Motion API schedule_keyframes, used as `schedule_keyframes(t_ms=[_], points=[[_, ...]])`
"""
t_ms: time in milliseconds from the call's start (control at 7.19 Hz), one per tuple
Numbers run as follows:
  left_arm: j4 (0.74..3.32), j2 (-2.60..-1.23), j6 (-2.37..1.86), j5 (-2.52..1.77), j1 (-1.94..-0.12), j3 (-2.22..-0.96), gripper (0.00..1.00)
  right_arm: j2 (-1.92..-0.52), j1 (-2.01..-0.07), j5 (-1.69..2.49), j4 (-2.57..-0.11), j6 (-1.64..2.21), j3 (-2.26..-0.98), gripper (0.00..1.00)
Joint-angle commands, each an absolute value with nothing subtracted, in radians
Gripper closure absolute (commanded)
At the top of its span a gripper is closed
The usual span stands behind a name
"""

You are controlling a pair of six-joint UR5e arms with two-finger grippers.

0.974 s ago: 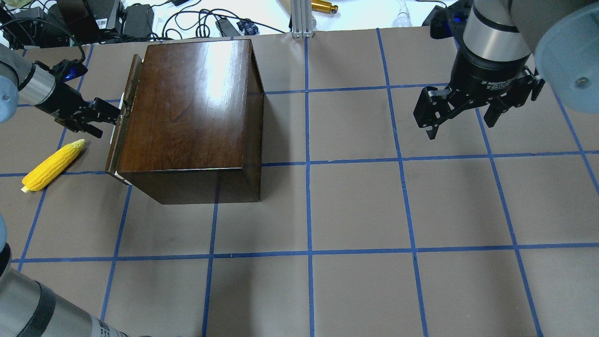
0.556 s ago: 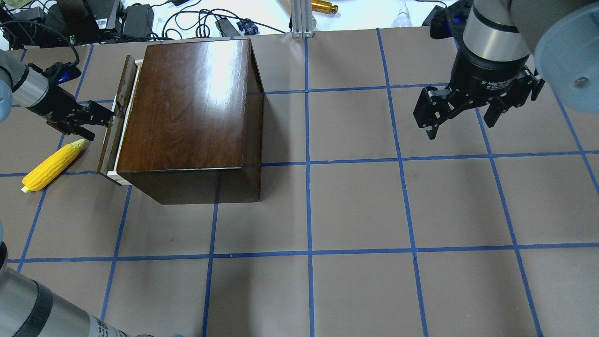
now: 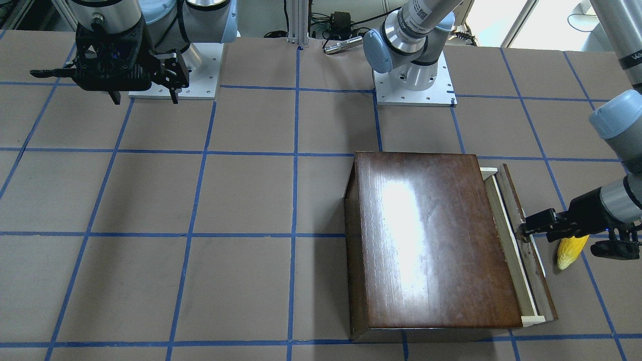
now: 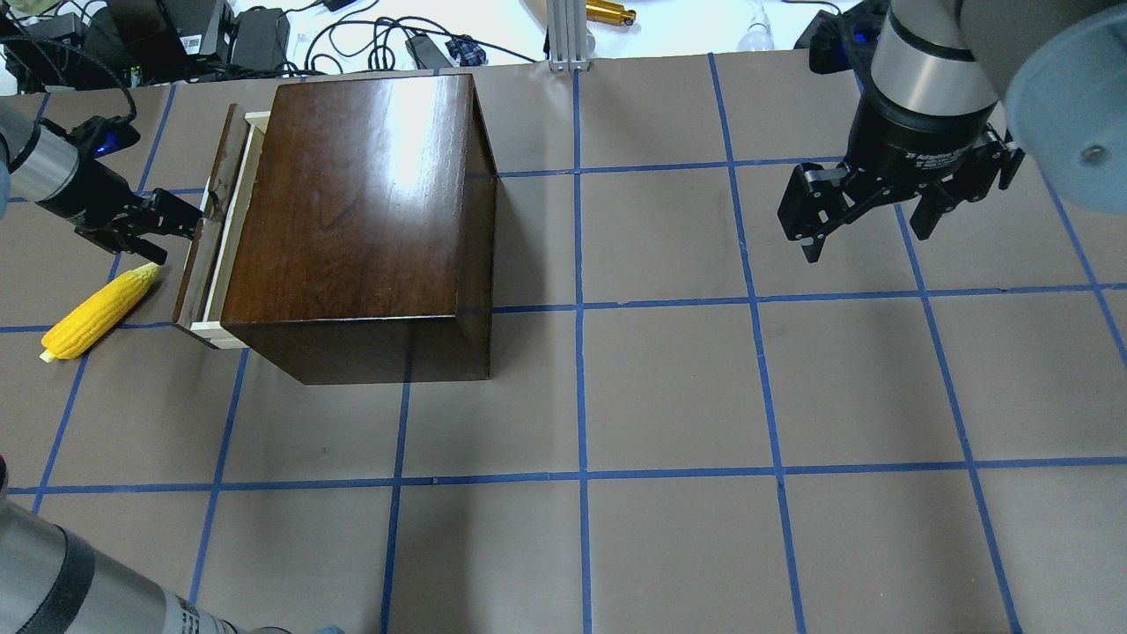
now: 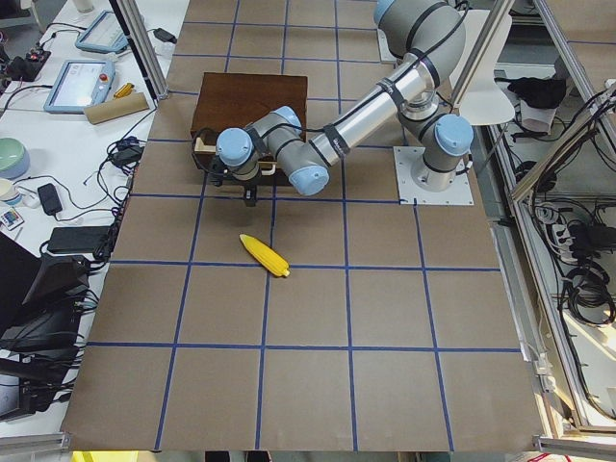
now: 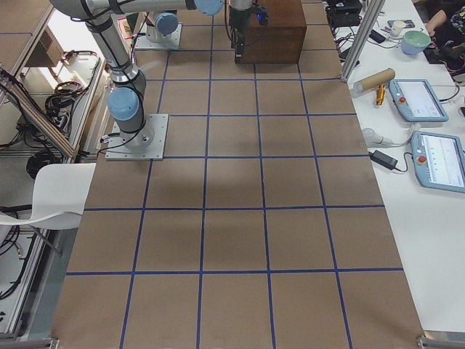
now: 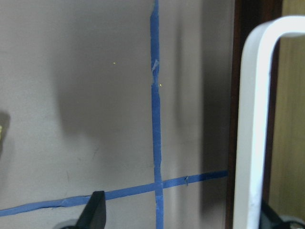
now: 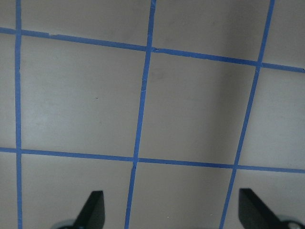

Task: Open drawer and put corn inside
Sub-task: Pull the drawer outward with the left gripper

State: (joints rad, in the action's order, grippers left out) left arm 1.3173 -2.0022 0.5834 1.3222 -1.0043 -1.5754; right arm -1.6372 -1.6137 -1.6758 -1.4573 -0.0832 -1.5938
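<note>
The glossy dark-brown box stands at the table's left. Its drawer is pulled out a little, and a strip of pale wood shows behind the dark front panel. My left gripper is at the drawer's handle with its fingers apart. One finger sits against the handle and the other is out over the table. The yellow corn lies on the table just left of the drawer, close below the left gripper; it also shows in the front view. My right gripper is open and empty, high at the far right.
Cables, chargers and a metal post lie beyond the table's far edge. The brown table has a blue tape grid. The box takes up more than one grid square.
The left gripper has moved left and the drawer has slid out with it, showing more pale wood. The corn and the right arm have not moved.
</note>
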Motion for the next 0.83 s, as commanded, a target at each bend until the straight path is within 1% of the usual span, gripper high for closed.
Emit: schedule_keyframes(t_ms=[0,695], points=[[1.318,-2.003,0.584,1.322,-0.993,-1.574,0.00,-1.637,-1.614,-1.675,-1.457,-0.083,-1.594,0.00],[1.312,-2.003,0.586,1.324,-0.966,-1.574,0.00,-1.637,-1.614,-1.675,-1.457,-0.083,-1.594,0.00]])
